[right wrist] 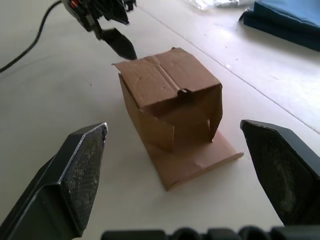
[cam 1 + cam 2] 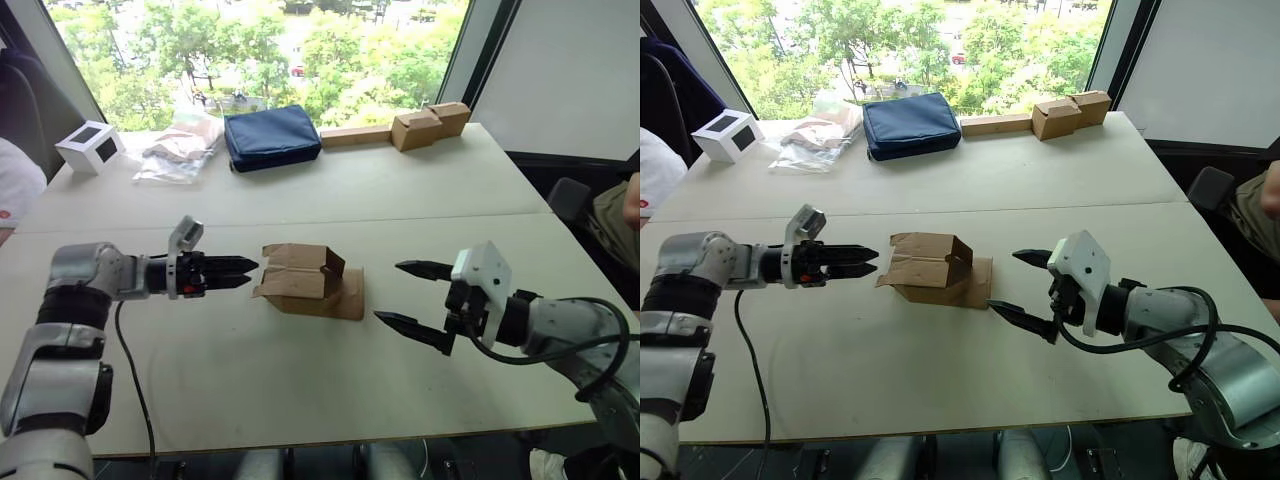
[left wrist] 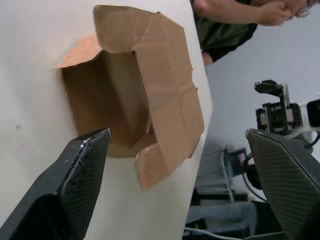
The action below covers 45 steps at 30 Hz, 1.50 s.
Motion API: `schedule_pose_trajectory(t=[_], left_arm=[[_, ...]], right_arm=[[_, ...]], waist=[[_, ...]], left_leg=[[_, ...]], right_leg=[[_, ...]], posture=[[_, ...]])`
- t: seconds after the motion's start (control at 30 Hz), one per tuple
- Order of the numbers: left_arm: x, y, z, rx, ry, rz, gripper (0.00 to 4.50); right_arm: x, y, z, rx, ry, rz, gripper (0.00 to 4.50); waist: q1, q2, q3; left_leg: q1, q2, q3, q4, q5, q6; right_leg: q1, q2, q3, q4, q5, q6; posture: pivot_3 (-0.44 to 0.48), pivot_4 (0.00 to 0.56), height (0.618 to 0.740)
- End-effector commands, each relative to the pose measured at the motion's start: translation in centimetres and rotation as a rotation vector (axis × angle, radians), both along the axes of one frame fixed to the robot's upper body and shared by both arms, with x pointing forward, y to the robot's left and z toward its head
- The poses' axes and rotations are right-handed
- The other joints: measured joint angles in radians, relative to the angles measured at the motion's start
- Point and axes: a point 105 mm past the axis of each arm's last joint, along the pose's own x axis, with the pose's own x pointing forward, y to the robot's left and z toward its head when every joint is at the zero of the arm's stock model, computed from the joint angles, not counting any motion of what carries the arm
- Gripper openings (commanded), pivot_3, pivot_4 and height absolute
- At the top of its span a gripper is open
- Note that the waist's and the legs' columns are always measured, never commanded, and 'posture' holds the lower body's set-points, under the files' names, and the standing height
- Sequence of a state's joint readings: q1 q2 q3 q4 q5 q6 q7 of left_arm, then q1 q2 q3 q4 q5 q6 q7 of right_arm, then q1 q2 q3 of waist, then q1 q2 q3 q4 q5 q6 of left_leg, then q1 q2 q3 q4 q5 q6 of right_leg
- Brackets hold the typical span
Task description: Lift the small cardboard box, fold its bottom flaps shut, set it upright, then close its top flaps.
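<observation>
The small cardboard box (image 2: 305, 280) lies tipped on its side near the middle of the table (image 2: 420, 190), well in from every edge, and neither arm has hold of it. It runs along the table's length: one open end, with its flaps (image 3: 170, 110) splayed outward, faces the left end effector (image 2: 240, 272), and the other end faces the right end effector (image 2: 412, 295), where 1 flap (image 1: 197, 160) lies flat on the table like a tongue. I cannot say which end is the base.

The 2 arms flank the box, I'd judge so they can close in from opposite ends and lift it. The left end effector sits just beside the near flaps, apart from them; from the head views its fingers look close together, while its own wrist view shows a clear gap between them. The right end effector hangs a little farther off with its jaws spread wide, broad enough to straddle the box. With the box on its side, both sets of flaps are reachable once it is raised.
</observation>
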<state>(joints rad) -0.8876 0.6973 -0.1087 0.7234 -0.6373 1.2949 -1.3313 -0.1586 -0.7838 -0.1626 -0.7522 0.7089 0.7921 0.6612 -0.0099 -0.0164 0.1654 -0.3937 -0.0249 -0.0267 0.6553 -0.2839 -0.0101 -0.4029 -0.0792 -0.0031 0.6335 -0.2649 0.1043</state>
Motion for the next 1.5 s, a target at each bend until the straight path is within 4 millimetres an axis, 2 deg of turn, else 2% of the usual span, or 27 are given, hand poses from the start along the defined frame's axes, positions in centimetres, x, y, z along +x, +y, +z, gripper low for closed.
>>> schedule_pose_trajectory(t=[0.03, 0.37, 0.57, 0.77, 0.9, 0.97, 1.17, 1.37, 1.43, 1.5], left_arm=[[0.6, -0.7, 0.8, -0.024, -0.016, -0.029, 4.46], [1.8, -3.5, 0.7, -0.038, -0.037, -0.096, 4.46], [2.3, -4.4, -0.3, -0.047, -0.037, -0.097, 4.46], [2.7, -5.3, -0.4, -0.08, -0.043, -0.086, 4.46], [2.6, -6.0, 0.0, -0.112, -0.049, -0.121, 3.4], [2.6, -6.2, 0.1, -0.119, -0.05, -0.13, 2.43], [2.4, -6.2, 0.2, -0.126, -0.055, -0.146, 0.07], [2.6, -5.7, 1.9, -0.144, -0.13, -0.157, 0.07], [2.8, -5.5, 2.8, -0.148, -0.195, -0.169, 0.07], [2.9, -5.5, 5.3, -0.184, -0.354, -0.193, 0.07]], right_arm=[[-0.4, 0.5, 1.2, 0.009, -0.043, -0.001, 4.5], [-1.0, 0.7, 0.5, 0.018, -0.034, -0.031, 4.5], [-1.0, 0.6, 0.0, 0.017, -0.026, -0.038, 4.5], [-0.4, 0.2, 0.1, 0.013, -0.05, -0.062, 4.5], [0.0, -0.1, 0.2, 0.012, -0.065, -0.078, 4.5], [0.0, -0.1, 0.3, 0.012, -0.069, -0.083, 4.5], [0.1, 0.2, 0.4, 0.021, -0.076, -0.076, 4.5], [0.2, 0.1, 0.4, 0.064, -0.043, -0.084, 4.5], [0.7, 0.0, 1.0, 0.158, -0.025, -0.109, 4.5], [2.2, -0.7, 2.5, 0.325, -0.021, -0.182, 4.5]], waist=[[-0.002, 0.0, 0.0], [0.002, 0.0, 0.0], [0.001, 0.0, 0.0], [0.001, 0.0, 0.0], [0.001, 0.0, 0.0], [0.001, 0.0, 0.0], [0.0, 0.0, 0.0], [0.001, 0.0, 0.0], [0.0, -0.001, 0.0], [0.0, -0.001, 0.0]], left_leg=[[0.0, 0.0, 0.0, 0.0, 0.0, 0.0], [-0.002, 0.0, 0.0, 0.005, -0.002, 0.003], [-0.004, 0.0, 0.0, 0.007, -0.003, 0.006], [-0.004, 0.0, 0.0, 0.008, -0.003, 0.006], [-0.004, 0.0, 0.0, 0.008, -0.003, 0.006], [-0.004, 0.0, 0.0, 0.008, -0.003, 0.006], [-0.005, 0.0, 0.0, 0.008, -0.003, 0.006], [-0.005, 0.0, 0.0, 0.009, -0.003, 0.006], [-0.005, 0.0, 0.0, 0.008, -0.003, 0.006], [-0.005, 0.0, 0.0, 0.009, -0.003, 0.006]], right_leg=[[0.0, 0.0, 0.0, 0.0, 0.0, 0.0], [0.0, 0.0, 0.0, 0.001, 0.0, 0.0], [-0.001, 0.0, 0.0, 0.001, 0.0, 0.0], [-0.001, 0.0, 0.0, 0.002, 0.0, 0.0], [-0.001, 0.0, 0.0, 0.002, 0.0, 0.0], [-0.001, 0.0, 0.0, 0.002, 0.0, 0.0], [-0.001, 0.0, 0.0, 0.002, 0.0, 0.0], [-0.001, 0.0, 0.0, 0.002, 0.0, 0.0], [-0.002, 0.0, 0.0, 0.003, 0.0, 0.0], [-0.002, 0.0, 0.0, 0.003, 0.0, 0.0]], posture=[[0.0, 0.15, 0.737], [0.0, 0.15, 0.737], [0.0, 0.15, 0.737], [0.0, 0.15, 0.737], [0.0, 0.15, 0.737], [0.0, 0.15, 0.737], [0.0, 0.15, 0.737], [0.0, 0.15, 0.737], [0.0, 0.15, 0.737], [0.0, 0.15, 0.737]])
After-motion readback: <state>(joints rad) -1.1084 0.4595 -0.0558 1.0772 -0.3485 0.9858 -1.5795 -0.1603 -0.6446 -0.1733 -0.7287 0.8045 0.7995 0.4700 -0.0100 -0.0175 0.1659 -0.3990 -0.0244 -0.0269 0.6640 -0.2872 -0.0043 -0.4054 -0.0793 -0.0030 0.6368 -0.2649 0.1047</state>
